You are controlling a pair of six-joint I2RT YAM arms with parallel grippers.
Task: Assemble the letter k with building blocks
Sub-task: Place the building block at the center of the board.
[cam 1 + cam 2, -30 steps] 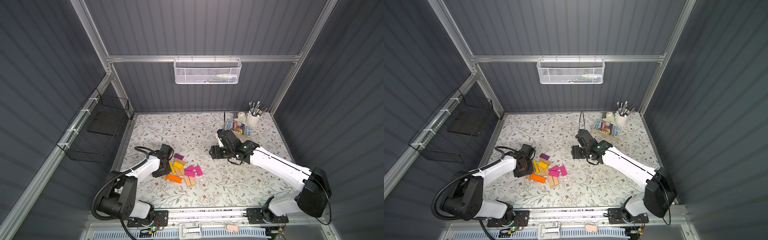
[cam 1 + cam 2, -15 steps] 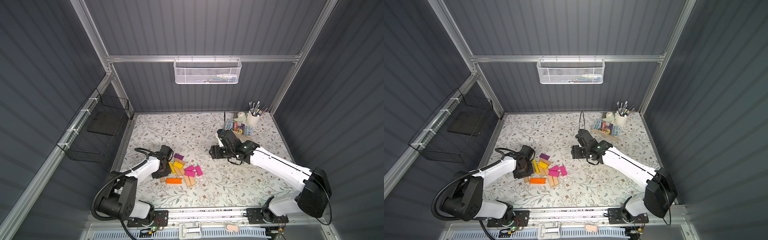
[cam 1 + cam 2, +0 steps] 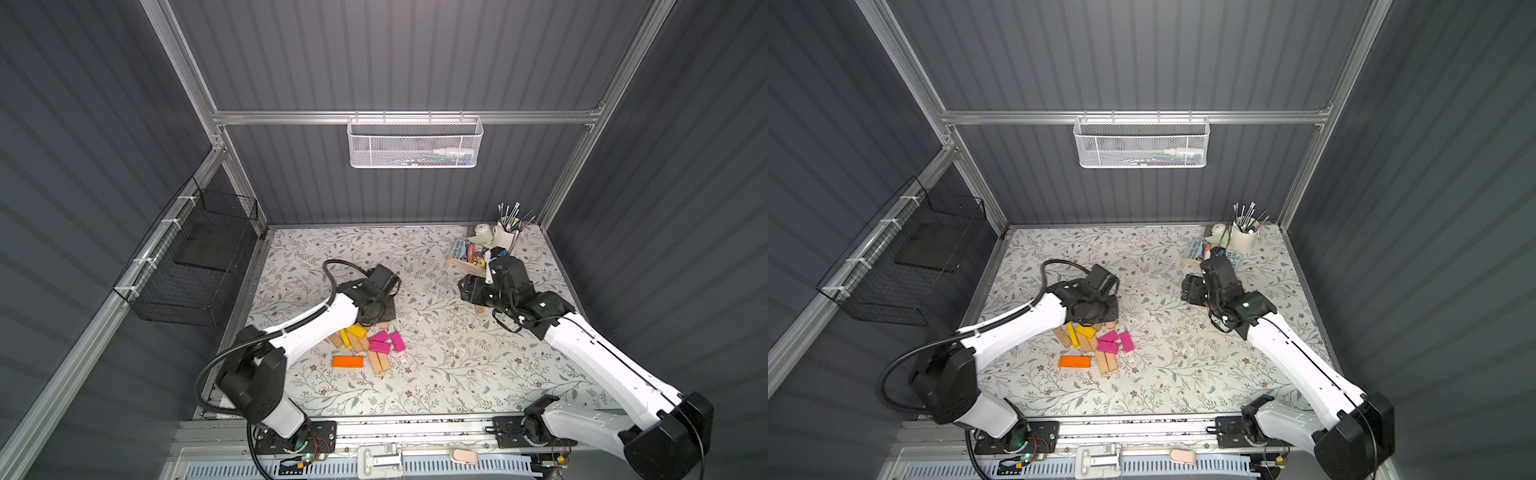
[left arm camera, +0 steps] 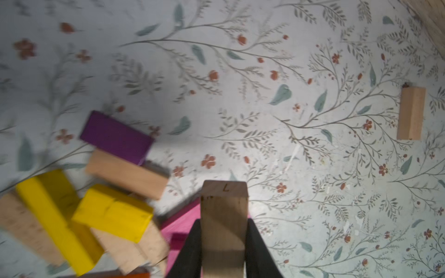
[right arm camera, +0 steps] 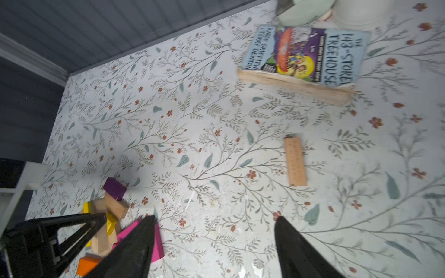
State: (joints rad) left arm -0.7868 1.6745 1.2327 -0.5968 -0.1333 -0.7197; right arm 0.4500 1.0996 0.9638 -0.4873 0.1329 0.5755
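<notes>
The building blocks lie in a loose pile (image 3: 365,345) left of the mat's middle: yellow (image 4: 113,211), purple (image 4: 115,137), magenta (image 3: 397,341), orange (image 3: 348,362) and tan ones. My left gripper (image 4: 224,221) is shut on a tan block (image 4: 224,209), held end-out just above the pile's far edge. One tan block (image 5: 295,161) lies alone on the mat at the right, also seen in a top view (image 3: 480,309). My right gripper (image 5: 215,217) hovers beside it, open, with only mat between its fingers.
A book (image 5: 303,55) on a wooden tray, a tape roll (image 3: 482,232) and a white cup of brushes (image 3: 508,237) stand at the back right corner. A black wire basket (image 3: 195,266) hangs on the left wall, a white mesh basket (image 3: 415,143) on the back wall.
My left gripper has shut on a tan block and moved right and back from the pile's left side. My right gripper has opened wider and shifted slightly right.
</notes>
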